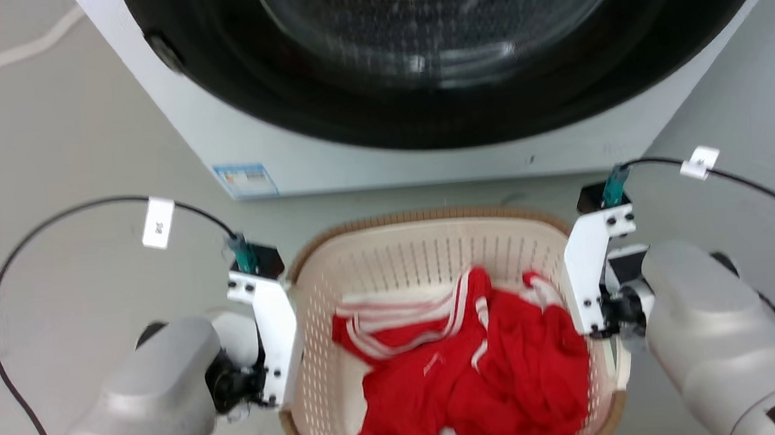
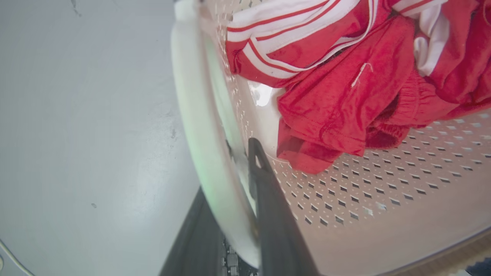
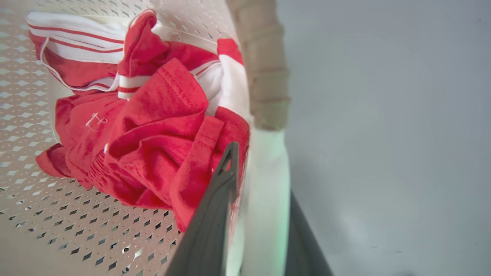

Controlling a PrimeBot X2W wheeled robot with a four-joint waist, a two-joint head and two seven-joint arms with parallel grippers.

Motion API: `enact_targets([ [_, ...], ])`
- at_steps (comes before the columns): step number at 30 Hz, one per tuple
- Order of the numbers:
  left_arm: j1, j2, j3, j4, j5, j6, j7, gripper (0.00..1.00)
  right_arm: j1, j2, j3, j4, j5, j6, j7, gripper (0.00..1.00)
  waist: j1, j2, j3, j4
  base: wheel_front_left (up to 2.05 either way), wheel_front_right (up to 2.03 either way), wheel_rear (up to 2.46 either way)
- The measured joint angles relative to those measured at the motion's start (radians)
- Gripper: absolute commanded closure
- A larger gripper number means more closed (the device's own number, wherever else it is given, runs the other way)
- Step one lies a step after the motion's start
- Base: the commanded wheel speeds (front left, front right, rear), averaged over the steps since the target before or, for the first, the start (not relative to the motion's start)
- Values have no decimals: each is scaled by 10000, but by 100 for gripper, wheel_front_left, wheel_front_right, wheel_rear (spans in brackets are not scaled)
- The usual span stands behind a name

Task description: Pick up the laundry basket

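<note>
Head view: arms flank laundry basket [image 1: 399, 259]; left pincer [image 2: 230, 168], right pincer [image 3: 261, 170] clamped on its sides.

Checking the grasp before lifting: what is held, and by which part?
The laundry basket: the left end effector clamps its left white handle, the right end effector its right white handle, one finger inside, one outside.

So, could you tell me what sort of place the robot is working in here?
Most likely a laundry room, or a laundry corner set up for testing. A front-loading washing machine stands right ahead, a laundry basket holding red-and-white clothes sits before it, and the floor is bare grey.
</note>
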Motion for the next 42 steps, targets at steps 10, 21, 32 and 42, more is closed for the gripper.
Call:
enact_targets([
  [10,561,314,-61,-341,-646,0,1181,100,671,-21,1143,-320,1402,-17,1302,100,-1,0,-2045,-163,0,0,0],
  [21,1074,307,-88,-184,-803,0,1732,100,1208,-23,1810,-405,2286,-27,1636,100,-1,0,-3315,-157,0,0,0],
  [32,1108,249,-98,-35,-817,0,2048,100,1316,-23,2211,-286,2821,-31,1578,100,0,0,-3552,-62,0,0,0],
  [42,1142,240,-104,63,-876,-2,2180,100,1373,-25,2537,-203,3252,-61,1486,100,2,0,-3500,-89,0,0,0],
])
